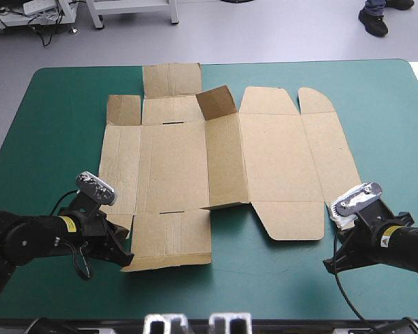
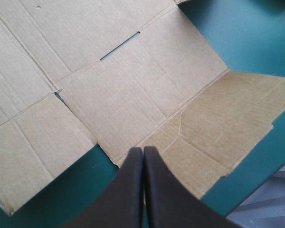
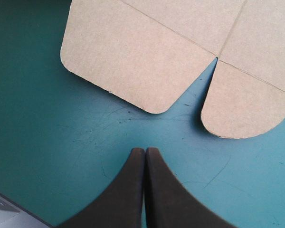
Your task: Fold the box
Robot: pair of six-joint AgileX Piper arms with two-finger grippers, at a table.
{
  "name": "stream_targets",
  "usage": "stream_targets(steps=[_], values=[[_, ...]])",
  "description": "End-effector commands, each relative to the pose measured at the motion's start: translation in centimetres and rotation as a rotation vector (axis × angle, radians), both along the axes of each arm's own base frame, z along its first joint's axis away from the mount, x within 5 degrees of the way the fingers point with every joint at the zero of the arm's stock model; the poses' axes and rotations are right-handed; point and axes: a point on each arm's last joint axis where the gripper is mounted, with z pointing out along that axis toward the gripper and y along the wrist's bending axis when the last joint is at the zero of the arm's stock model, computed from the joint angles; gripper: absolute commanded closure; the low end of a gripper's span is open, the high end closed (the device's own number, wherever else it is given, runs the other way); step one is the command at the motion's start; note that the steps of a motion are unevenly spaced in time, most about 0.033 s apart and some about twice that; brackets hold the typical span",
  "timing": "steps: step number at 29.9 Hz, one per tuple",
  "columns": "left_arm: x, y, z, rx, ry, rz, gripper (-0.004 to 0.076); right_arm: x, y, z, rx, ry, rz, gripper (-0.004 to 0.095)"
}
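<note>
Left gripper (image 1: 123, 255) and right gripper (image 1: 332, 264), both pinched together, are sitting at seven and five o'clock of the box (image 1: 174, 160), which is lying nearly flat, one flap (image 1: 216, 103) rising, every wall seemingly left to fold.

Table (image 1: 49, 111) is covered in teal-green, far corners rounded; fine scratches are seen on the cover in the right wrist view; pale grey floor (image 1: 279, 35) is seen beyond the far edge; pale frame legs (image 1: 132, 14) and loose cables (image 1: 47, 31) are seen on it, far left; lighting is even, shadows soft.
</note>
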Motion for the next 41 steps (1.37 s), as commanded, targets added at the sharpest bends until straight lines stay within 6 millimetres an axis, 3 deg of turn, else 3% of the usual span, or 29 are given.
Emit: stream_targets(steps=[1, 15, 21, 25, 33, 37, 41], values=[[0.1, -0.3, 1.1, -0.058, -0.049, 0.015, 0.0734, 0.3, 0.1, 0.9, 0.022, -0.067, 0.005, 0.0932], [-0.1, -0.3, 1.0, -0.055, -0.023, 0.016, 0.0734, 0.3, 0.1, 0.9, 0.021, -0.068, 0.007, 0.0933], [0.8, -1.2, 1.2, -0.143, -0.01, 0.027, 0.0734, 0.2, 0.2, 1.0, 0.027, -0.066, 0.005, 0.0933], [3.6, -2.2, 1.7, -0.15, -0.013, 0.04, 0.0734, 0.2, 0.2, 1.0, 0.027, -0.066, 0.005, 0.0932], [12.6, -4.3, 2.7, -0.095, -0.016, 0.018, 0.0733, 0.4, 0.2, 1.1, 0.035, -0.09, 0.003, 0.0932], [16.2, -2.1, 2.4, -0.139, 0.055, 0.077, 0.0733, 0.4, 0.2, 1.1, 0.034, -0.093, 0.005, 0.0932], [17.3, 1.9, 1.3, -0.231, 0.194, 0.1, 0.0733, 0.5, 0.2, 1.2, 0.038, -0.101, 0.005, 0.0932]])
